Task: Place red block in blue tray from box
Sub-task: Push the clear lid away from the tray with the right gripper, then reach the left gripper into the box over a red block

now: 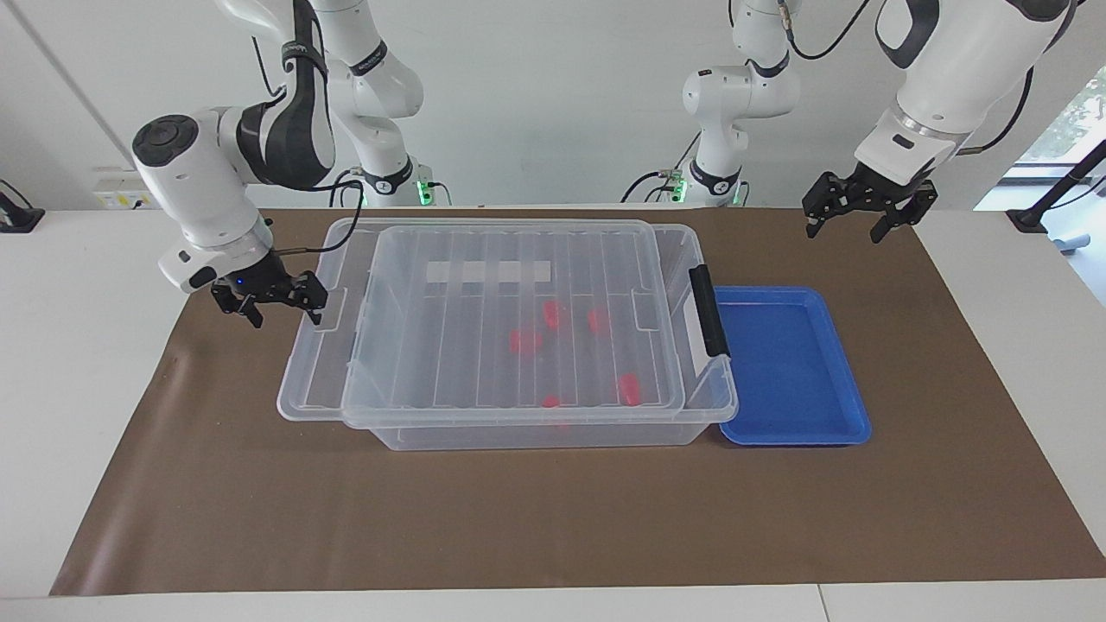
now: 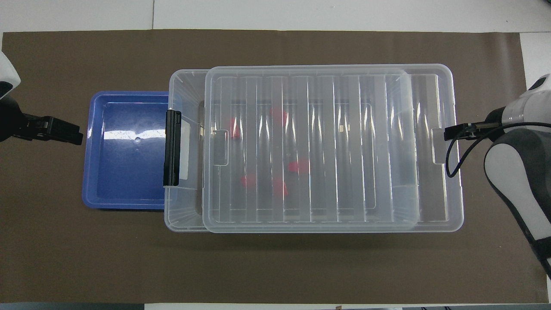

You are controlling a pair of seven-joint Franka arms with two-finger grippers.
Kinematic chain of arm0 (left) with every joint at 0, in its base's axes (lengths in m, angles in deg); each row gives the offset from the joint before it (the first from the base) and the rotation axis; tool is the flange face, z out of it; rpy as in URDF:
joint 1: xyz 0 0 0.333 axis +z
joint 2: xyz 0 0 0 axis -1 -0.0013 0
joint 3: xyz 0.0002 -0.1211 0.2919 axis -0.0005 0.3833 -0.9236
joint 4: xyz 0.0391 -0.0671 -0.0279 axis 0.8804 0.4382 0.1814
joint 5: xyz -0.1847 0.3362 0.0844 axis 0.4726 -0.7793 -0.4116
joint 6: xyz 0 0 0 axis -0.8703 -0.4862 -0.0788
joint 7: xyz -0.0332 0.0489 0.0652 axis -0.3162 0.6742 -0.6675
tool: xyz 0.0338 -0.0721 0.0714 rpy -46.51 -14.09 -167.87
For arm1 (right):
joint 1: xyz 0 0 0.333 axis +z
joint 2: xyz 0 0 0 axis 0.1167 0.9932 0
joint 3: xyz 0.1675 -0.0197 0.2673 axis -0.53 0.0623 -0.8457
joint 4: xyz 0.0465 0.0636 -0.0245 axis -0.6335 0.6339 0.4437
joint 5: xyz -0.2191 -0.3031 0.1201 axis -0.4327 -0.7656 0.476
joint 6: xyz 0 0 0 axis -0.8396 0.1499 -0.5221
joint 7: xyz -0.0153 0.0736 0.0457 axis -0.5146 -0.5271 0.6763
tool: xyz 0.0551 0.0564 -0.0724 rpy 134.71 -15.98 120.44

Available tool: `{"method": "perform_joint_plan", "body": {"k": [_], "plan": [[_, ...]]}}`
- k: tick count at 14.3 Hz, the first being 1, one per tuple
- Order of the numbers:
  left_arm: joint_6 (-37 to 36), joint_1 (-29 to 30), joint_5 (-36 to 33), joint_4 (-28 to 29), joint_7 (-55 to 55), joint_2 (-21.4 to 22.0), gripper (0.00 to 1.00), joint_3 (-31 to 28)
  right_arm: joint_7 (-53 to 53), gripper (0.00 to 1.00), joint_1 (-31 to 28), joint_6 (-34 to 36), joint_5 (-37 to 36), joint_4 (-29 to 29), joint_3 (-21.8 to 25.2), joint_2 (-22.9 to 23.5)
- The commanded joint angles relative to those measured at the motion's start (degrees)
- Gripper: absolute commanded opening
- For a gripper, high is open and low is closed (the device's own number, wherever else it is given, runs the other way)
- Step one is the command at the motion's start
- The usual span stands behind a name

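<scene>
The box point(image 1: 691, 415) is a clear bin on the brown mat, also in the overhead view point(image 2: 183, 215). Its ribbed lid point(image 1: 320, 380) lies on top, slid partway toward the right arm's end. Several red blocks lie inside under the lid, also seen from overhead point(image 2: 300, 165). The blue tray point(image 1: 791, 363) is empty and touches the box's latch end point(image 2: 125, 172). My right gripper point(image 1: 285, 313) is open at the lid's end edge point(image 2: 447, 132); I cannot tell if it touches. My left gripper point(image 1: 847, 229) point(image 2: 79, 134) is open, raised beside the tray.
A black latch point(image 1: 708, 311) stands on the box's end next to the tray. A white strip point(image 1: 488, 272) shows through the lid. The brown mat point(image 1: 553, 518) covers most of the white table.
</scene>
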Motion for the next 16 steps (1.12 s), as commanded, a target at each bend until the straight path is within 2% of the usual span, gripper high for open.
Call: {"method": "perform_joint_plan", "body": {"k": [1,16], "plan": [[-0.4,0.3,-0.5,0.9,-0.4,1.0,1.00,0.1,4.9,1.00,-3.4,-0.9,0.6,0.5,-0.5,-0.8],[0.0,-0.4,-0.5,0.9,0.1,1.0,1.00,0.2,19.0,1.00,-13.4,-0.4,-0.5,-2.4,-0.3,0.5]]}}
